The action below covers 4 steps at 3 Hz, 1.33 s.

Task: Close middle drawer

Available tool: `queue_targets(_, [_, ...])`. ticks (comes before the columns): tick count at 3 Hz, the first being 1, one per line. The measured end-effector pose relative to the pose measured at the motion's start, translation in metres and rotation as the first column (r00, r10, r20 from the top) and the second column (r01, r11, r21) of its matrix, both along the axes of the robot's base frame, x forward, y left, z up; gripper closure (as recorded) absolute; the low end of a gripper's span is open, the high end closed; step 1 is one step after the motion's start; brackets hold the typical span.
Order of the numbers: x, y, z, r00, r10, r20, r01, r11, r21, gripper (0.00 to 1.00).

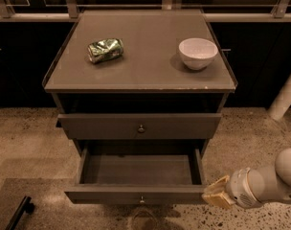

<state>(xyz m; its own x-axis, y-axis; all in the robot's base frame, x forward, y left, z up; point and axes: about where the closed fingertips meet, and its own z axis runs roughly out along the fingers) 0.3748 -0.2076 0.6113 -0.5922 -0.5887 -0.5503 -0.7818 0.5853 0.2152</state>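
The middle drawer (pixel 112 194) is pulled far out of the grey-brown cabinet (pixel 145 71), and its inside is bare. Its small round knob (pixel 142 200) sits at the centre of the flat front. The top drawer (pixel 102 126) above it stands slightly out, with its own knob (pixel 141 128). The lowest drawer is hidden beneath the open one. My gripper (pixel 215 194), with tan fingertips on a white arm, comes in from the lower right. It is right at the right end of the middle drawer's front, at the same height.
A crushed green can (pixel 105 50) and a white bowl (pixel 197 52) sit on the cabinet top. A white post (pixel 285 99) stands at the right. A black bar (pixel 20 212) lies on the speckled floor at the lower left. Dark cabinets line the back.
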Motion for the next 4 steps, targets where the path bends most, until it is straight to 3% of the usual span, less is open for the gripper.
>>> queue_targets(1, [0.000, 0.000, 0.000, 1.0000, 0.000, 0.000, 0.000, 1.000, 0.000, 0.89])
queue_targets(2, [0.011, -0.008, -0.021, 0.9981, -0.057, 0.021, 0.056, 0.997, 0.046, 1.00])
queue_targets(3, [0.035, -0.008, -0.061, 0.9952, -0.090, 0.039, 0.084, 0.988, 0.127, 1.00])
queue_targets(4, [0.056, 0.001, -0.103, 0.9950, -0.098, 0.016, 0.093, 0.978, 0.185, 1.00])
